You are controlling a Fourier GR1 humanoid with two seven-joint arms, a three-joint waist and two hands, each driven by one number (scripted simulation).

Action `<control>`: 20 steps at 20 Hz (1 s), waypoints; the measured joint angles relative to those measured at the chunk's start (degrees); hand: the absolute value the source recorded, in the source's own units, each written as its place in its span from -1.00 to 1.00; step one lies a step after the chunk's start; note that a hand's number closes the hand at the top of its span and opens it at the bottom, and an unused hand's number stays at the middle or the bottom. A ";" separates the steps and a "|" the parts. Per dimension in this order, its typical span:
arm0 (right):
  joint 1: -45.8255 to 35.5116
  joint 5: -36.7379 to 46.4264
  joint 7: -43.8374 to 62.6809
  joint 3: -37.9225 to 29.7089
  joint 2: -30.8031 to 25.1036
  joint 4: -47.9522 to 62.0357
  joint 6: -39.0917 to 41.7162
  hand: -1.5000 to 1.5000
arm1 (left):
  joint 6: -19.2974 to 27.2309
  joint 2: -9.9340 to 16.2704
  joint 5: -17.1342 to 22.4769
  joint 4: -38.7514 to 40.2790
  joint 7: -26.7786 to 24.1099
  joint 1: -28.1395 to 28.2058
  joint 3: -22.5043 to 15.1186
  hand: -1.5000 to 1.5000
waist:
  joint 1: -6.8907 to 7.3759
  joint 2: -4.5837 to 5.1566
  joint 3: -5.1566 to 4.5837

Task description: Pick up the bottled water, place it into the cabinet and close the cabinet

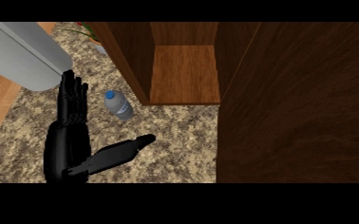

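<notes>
A small clear water bottle (119,105) with a blue cap stands on the speckled counter (175,142), just in front of the cabinet's left wall. The wooden cabinet (184,71) is open and its inner shelf is bare. Its dark door (288,104) swings out toward me and fills the right side of the view. My left hand (69,128) is at the lower left with straight fingers pointing away and the thumb stretched to the right. It holds nothing, and the bottle lies a short gap to the right of its fingertips. The right hand does not show.
A large grey rounded object (28,52) sits at the upper left, close to my fingertips. A green plant (84,31) shows behind it. The counter's wooden edge (7,99) runs along the far left.
</notes>
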 measured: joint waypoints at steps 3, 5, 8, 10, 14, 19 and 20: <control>3.70 0.43 -2.58 1.14 0.06 -0.33 0.96 -1.00 | 1.34 -0.07 1.64 3.16 -3.43 1.04 1.05 -1.00 | -0.17 -0.02 -0.01; 5.34 0.67 -3.76 1.60 -0.03 -0.46 1.48 -1.00 | 1.16 0.36 3.37 5.27 -5.68 1.00 3.30 -1.00 | -0.19 0.00 -0.02; 8.34 1.26 -5.95 2.42 -0.14 -1.21 2.24 -1.00 | 1.22 0.27 5.01 9.27 -8.63 0.69 5.47 -1.00 | -0.25 0.01 -0.03; 10.19 1.51 -7.76 2.28 -0.50 -1.39 3.11 -1.00 | 0.83 0.16 6.41 12.05 -10.76 0.46 6.50 -1.00 | -0.27 0.01 -0.03; 14.00 1.97 -11.18 2.21 -1.10 -1.82 4.75 -1.00 | -1.15 0.27 11.03 18.96 -16.14 -0.69 10.51 -1.00 | -0.43 0.02 -0.04; 18.25 2.37 -14.72 2.19 -1.86 -2.36 6.57 -1.00 | -3.60 0.54 15.71 29.20 -25.36 -2.11 15.32 -1.00 | -0.60 0.06 -0.06; 19.04 2.46 -15.14 2.58 -1.76 -2.52 6.62 -1.00 | -4.24 0.41 16.71 30.79 -27.31 -2.04 16.10 -1.00 | -0.57 0.06 -0.07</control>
